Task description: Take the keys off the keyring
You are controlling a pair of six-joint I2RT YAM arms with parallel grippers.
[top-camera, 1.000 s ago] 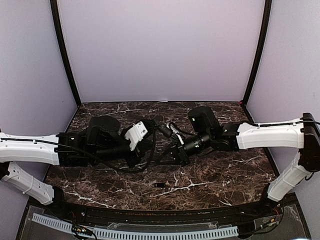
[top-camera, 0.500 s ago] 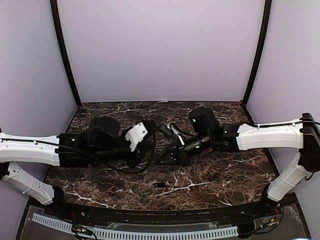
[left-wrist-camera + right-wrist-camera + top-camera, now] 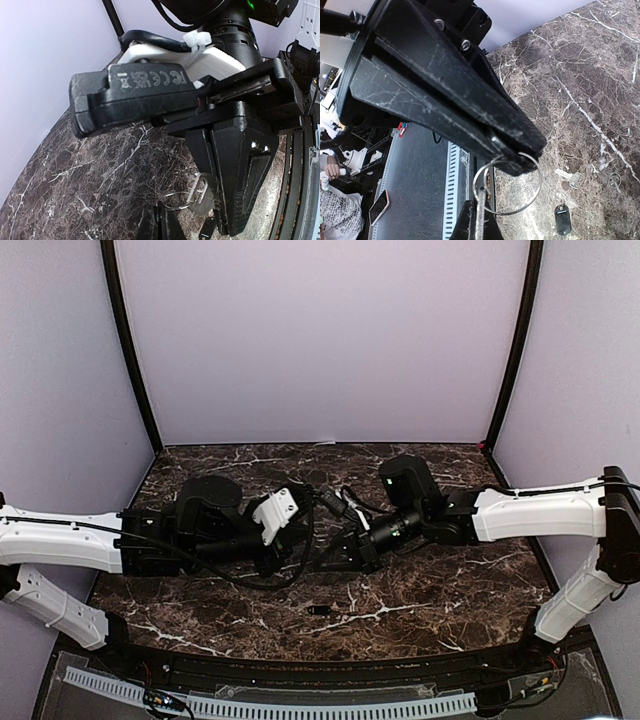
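Right gripper (image 3: 520, 158) is clenched on a key still on the keyring (image 3: 540, 176) above the marble table (image 3: 580, 100); left gripper (image 3: 161, 216) is closed on the ring. Since a second ago both grippers have barely moved. A loose key (image 3: 569, 177) lies on the marble. Camera housing (image 3: 140, 95) shows CE and FC marks.
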